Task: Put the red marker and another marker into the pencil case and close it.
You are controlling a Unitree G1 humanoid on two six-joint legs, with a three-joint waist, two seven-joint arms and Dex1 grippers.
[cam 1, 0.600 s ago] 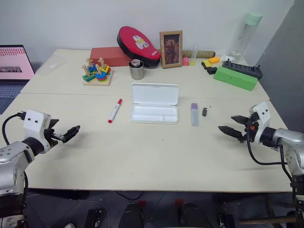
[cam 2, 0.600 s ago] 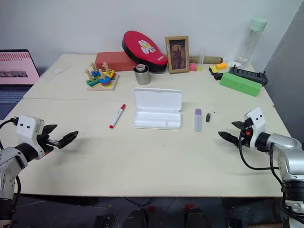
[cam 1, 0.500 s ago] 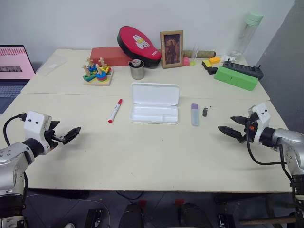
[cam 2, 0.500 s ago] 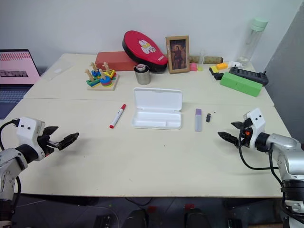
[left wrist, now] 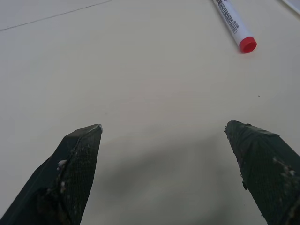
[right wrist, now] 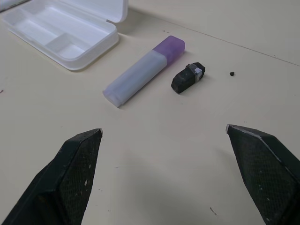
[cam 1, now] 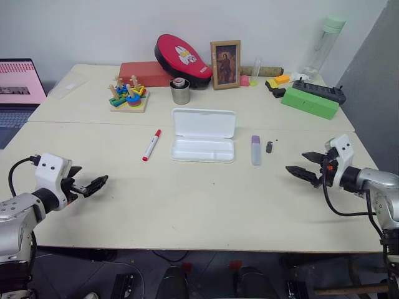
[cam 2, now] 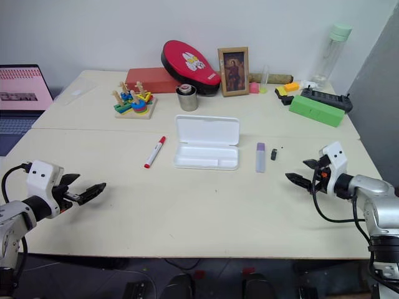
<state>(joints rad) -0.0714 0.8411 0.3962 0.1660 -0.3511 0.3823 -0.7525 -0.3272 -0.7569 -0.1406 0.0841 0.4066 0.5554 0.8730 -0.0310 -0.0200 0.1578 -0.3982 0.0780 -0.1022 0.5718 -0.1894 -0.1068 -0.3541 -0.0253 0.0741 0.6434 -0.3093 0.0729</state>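
Table: pale cream top in two joined boards, a seam running across behind the pencil case.

Laptop: at the far left edge, screen lit pink.

Red round case: propped at the back wall, against a flat red box; framed picture upright just right of it.

Green box: far right, long and flat; a black bar-shaped item lies just behind it; a tall clear bottle with pale green cap stands in the back corner.

Pencil case: white, lid swung open and lying flat toward the back, tray with compartments facing up and bare; centre of the table.

Left gripper: hovering over the near left part of the table, two black fingers spread wide apart, nothing between them; well apart from the red marker.

Right gripper: hovering over the near right part of the table, fingers likewise spread wide and holding nothing; near the purple marker but clear of it.

Wooden stacking toy: coloured pieces on pegs, back left; a small metal cup just right of it.

Red marker: white barrel, red cap; lying flat on the table left of the case, near it, not touching.

Purple marker: purple cap, pale translucent body; lying flat just right of the case, outside it.

Small dark object: just beside the purple marker, on the side away from the case; a tiny dark speck beyond it.
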